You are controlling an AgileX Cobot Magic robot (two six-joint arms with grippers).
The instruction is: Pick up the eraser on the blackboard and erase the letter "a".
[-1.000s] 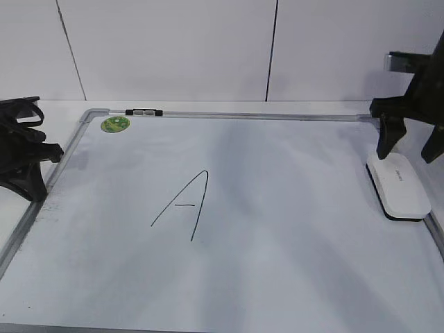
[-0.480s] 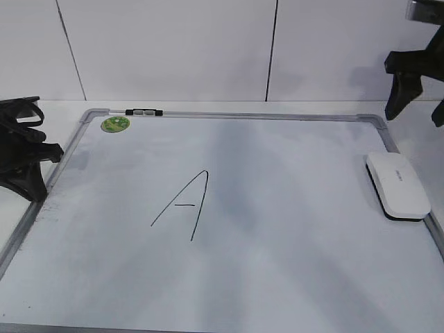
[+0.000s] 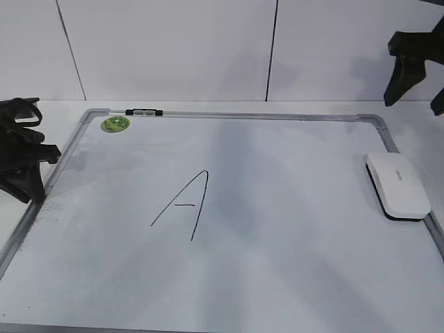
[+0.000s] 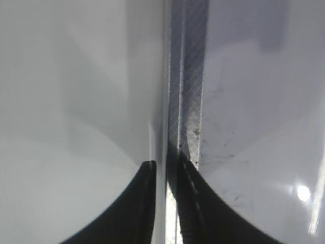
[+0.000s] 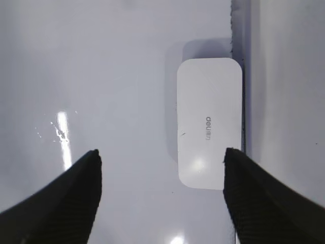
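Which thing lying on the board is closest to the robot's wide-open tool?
The white eraser by the board's right edge, below the right tool. The green magnet and black marker sit far left.

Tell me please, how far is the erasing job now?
It is not finished. The board shows only a capital "A". The eraser lies flat by the right frame. The right gripper hangs open above it, holding nothing. The left gripper sits at the left frame, jaws close together. The "A" is left to erase.

The eraser has the word "deli" on its top. A big black "A" is drawn on the blackboard.
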